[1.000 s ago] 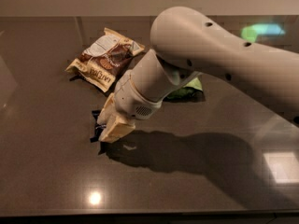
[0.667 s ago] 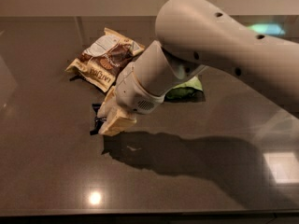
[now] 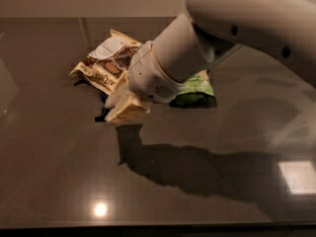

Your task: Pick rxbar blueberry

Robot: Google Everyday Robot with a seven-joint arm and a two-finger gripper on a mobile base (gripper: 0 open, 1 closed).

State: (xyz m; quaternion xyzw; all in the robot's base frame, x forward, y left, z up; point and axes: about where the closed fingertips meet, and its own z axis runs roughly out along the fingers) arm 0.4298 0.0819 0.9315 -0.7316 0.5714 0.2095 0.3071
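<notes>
Only a dark sliver of rxbar blueberry shows, beneath gripper, just beside brown-and-cream bag. Label unreadable. Gripper's hold: cannot tell.

Dim, warm light; the glossy bench shows glare at 7 and 4 o'clock. The gripper, at 9 o'clock, throws a heavy shadow toward 5 o'clock.
</notes>
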